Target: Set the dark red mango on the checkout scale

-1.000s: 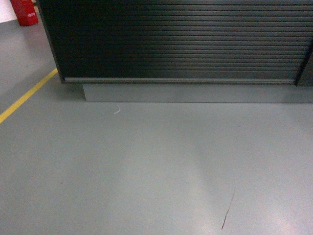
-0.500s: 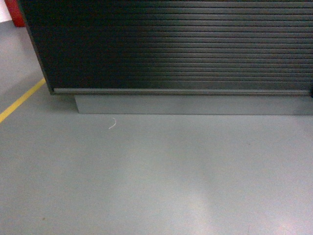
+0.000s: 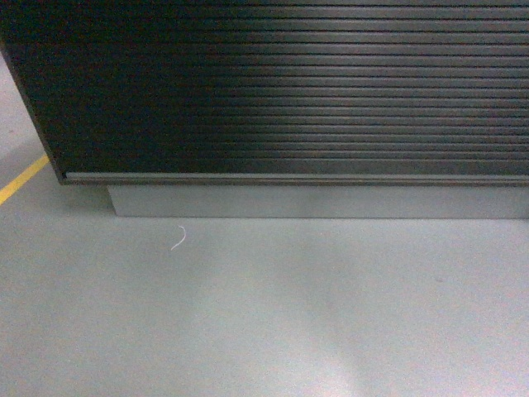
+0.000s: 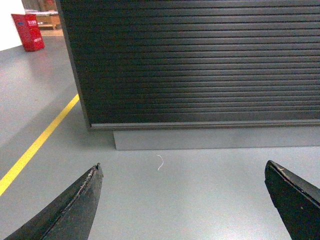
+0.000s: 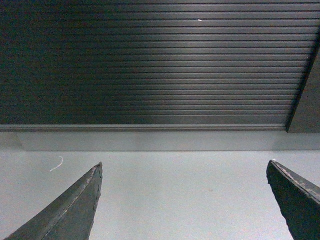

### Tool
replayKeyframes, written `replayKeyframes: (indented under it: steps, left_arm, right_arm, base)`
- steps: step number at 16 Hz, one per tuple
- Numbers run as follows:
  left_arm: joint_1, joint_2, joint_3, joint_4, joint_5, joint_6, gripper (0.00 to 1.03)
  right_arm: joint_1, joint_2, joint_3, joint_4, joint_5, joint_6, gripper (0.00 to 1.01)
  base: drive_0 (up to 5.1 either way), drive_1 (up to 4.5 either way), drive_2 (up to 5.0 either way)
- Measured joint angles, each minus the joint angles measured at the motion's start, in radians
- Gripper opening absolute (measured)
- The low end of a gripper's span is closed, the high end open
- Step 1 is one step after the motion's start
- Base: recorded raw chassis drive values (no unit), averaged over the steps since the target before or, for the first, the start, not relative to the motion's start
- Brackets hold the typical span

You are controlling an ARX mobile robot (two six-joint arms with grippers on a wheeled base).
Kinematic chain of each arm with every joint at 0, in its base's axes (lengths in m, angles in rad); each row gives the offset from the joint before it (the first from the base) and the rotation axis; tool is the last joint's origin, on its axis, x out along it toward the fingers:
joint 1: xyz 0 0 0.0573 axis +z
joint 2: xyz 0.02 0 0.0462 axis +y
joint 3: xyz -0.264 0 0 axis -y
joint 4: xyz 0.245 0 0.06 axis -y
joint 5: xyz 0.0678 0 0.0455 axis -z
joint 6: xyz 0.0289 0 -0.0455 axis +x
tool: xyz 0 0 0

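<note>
Only the checkout's dark ribbed front and its grey plinth show in the head view, cut off above, so the counter top, and with it the scale and the dark red mango, lie out of sight. Just before the plinth a small white curl lies on the grey floor, and left of the checkout runs a yellow line, with a red box far beyond it. Both the left gripper and the right gripper face the checkout with black fingers spread wide, nothing between them.
</note>
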Motion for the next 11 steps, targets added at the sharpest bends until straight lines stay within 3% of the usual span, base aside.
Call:
replayKeyframes:
  steps: [11]
  left_arm:
    - [0.000,0.000,0.000,-0.001,-0.001,0.000,0.98]
  right_arm:
    - [0.000,0.000,0.000,0.000,0.000,0.000,0.98]
  base:
    - [0.0,4.28,-4.3]
